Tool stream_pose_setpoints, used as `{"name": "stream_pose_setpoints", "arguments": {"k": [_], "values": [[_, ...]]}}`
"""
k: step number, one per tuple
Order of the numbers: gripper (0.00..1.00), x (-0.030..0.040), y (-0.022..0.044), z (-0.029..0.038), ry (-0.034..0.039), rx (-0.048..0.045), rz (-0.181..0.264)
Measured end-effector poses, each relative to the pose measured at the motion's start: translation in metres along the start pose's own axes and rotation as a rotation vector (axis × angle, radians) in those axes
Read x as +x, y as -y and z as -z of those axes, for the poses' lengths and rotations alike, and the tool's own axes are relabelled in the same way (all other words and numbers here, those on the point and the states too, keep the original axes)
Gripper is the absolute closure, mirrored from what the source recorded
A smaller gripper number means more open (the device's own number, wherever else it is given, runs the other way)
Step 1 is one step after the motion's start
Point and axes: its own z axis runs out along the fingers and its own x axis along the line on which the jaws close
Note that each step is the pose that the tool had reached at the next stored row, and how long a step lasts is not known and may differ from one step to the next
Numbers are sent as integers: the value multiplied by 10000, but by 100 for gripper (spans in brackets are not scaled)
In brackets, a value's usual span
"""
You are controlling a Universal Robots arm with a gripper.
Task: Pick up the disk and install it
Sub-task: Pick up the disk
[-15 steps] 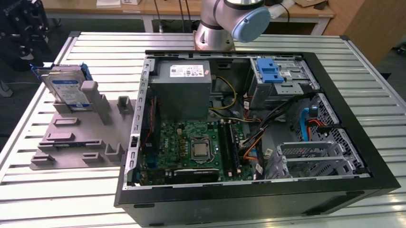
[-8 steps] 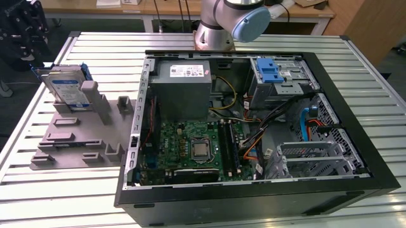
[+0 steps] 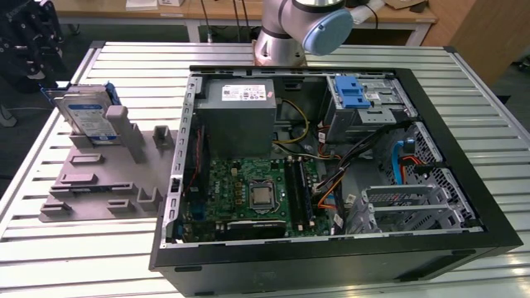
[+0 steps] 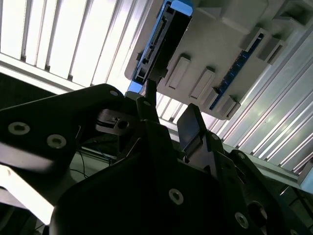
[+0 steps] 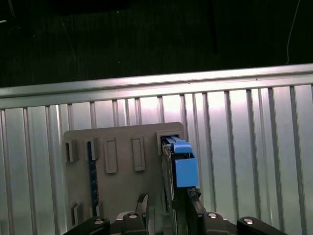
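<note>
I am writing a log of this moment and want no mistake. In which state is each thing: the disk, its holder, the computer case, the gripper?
disk: standing on edge in the grey holder, not gripped.
grey holder: flat on the slatted table, disk at one end.
computer case: lying on its side, panel off, inside exposed.
gripper: open, apart from the disk.

My gripper (image 4: pixel 168 113) matt black with bright screw heads, disk (image 3: pixel 87 115) smooth silver metal under a paper label, glossy blue plastic carrier (image 5: pixel 185 166), matt grey plastic holder (image 3: pixel 93 186), ribbed bare-metal table (image 3: pixel 25 180)
</note>
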Motion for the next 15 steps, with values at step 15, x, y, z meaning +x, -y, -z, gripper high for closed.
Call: {"name": "stream_pose_setpoints", "arguments": {"k": [15], "values": [[55,6,-15,-28,8,-13,710]]}}
